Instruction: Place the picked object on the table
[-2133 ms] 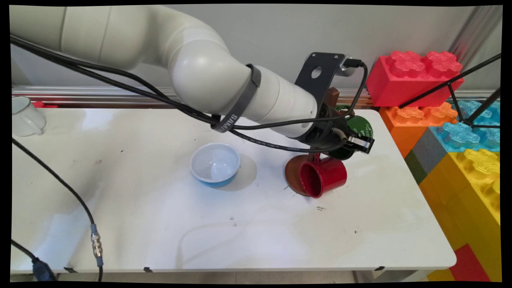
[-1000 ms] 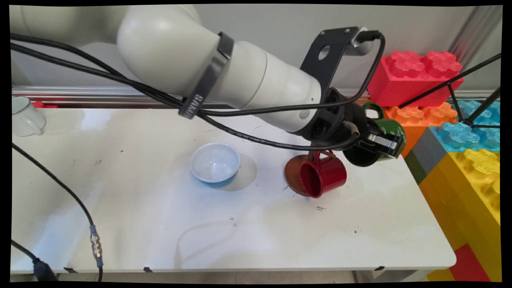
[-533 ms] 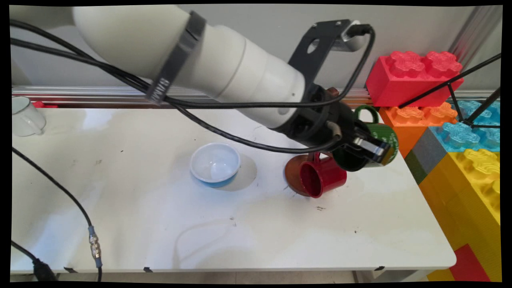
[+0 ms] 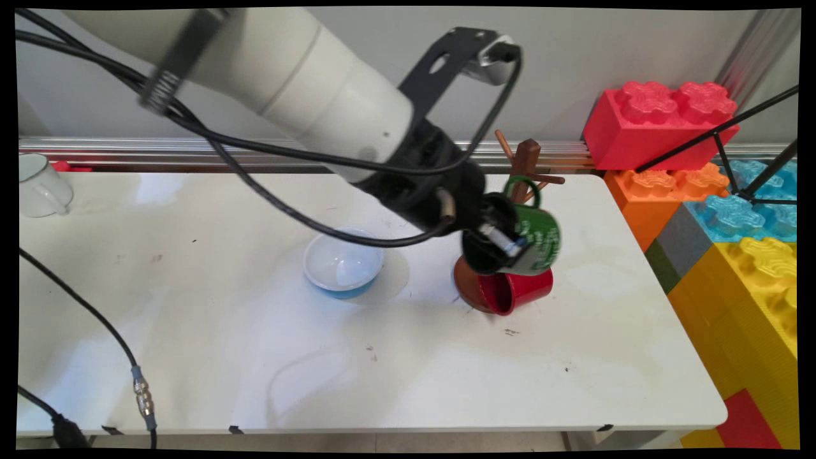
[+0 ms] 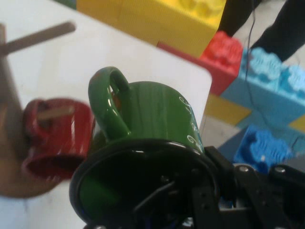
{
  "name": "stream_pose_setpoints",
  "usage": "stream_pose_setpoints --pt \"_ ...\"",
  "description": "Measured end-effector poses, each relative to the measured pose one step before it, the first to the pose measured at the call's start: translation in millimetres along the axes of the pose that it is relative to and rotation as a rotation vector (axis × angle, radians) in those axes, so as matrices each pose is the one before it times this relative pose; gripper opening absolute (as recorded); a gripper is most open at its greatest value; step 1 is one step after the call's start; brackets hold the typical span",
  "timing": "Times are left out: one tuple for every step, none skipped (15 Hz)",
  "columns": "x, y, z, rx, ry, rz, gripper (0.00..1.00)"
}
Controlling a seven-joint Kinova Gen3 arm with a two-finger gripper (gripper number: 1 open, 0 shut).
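Note:
My gripper (image 4: 505,245) is shut on the rim of a green mug (image 4: 540,237), one finger inside it and one outside. The mug hangs tilted in the air, handle up, just above a red mug (image 4: 515,291). That red mug hangs on a low peg of the brown wooden mug tree (image 4: 528,157), whose round base (image 4: 464,285) rests on the table. In the hand view the green mug (image 5: 152,119) fills the middle above the gripper (image 5: 202,191). The red mug (image 5: 57,138) and the tree's post (image 5: 9,109) lie to its left.
A white bowl with a blue outside (image 4: 343,261) stands left of the tree. A white mug (image 4: 38,185) sits at the far left. Big toy blocks (image 4: 656,121) are stacked along the table's right edge. Black cables (image 4: 140,395) hang over the front left.
The arm lifted the green mug to the right of the tree, then swung it back left. It now hangs over the red mug, in front of the tree.

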Motion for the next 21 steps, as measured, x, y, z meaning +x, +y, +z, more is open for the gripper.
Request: stream_pose_setpoints --pt "-2.34 -3.03 -6.24 0.00937 -0.02430 0.01050 0.00" --pt "-2.09 -2.86 -5.74 0.00973 -0.02474 0.01163 0.00" --pt "-1.70 -2.48 -4.70 0.00947 -0.02055 0.00983 0.00" --pt "-0.94 -1.56 -2.85 0.00580 -0.01266 0.00632 0.00" --pt "-1.71 -2.45 -4.09 0.01064 -0.02082 0.00691 0.00" --pt "-1.15 -1.50 -2.66 0.00729 -0.01292 0.00422 0.00" --pt "-1.64 -2.37 -3.70 0.01241 -0.02030 0.00439 0.00" --pt "-1.00 -1.48 -2.32 0.00808 -0.01284 0.00300 0.00" --pt "-1.28 -2.34 -2.90 0.01275 -0.01899 0.00422 0.00" --pt "-0.94 -1.68 -1.82 0.00850 -0.01185 0.00244 0.00" --pt "-0.82 -2.36 -2.01 0.01258 -0.01672 0.00444 0.00" --pt "-0.81 -2.44 -1.92 0.01374 -0.01816 0.00622 0.00" --pt "-0.59 -2.41 -1.35 0.01305 -0.01690 0.00701 0.00" --pt "-0.61 -1.89 -0.59 0.01155 -0.01597 0.00667 0.00" --pt "-0.52 -1.19 -0.32 0.00774 -0.01009 0.00433 0.00" --pt "-0.55 -1.28 0.19 0.00986 -0.01546 0.00707 0.00" --pt "-0.27 -0.80 0.31 0.00614 -0.01059 0.00478 0.00" --pt "-0.07 -0.86 0.90 0.00785 -0.01513 0.00862 0.00" --pt "0.06 -0.26 0.79 0.00415 -0.00982 0.00662 0.00" --pt "0.40 0.09 1.30 0.00451 -0.01224 0.01110 0.00" --pt "0.47 0.16 1.68 0.00374 -0.01304 0.01173 0.00"
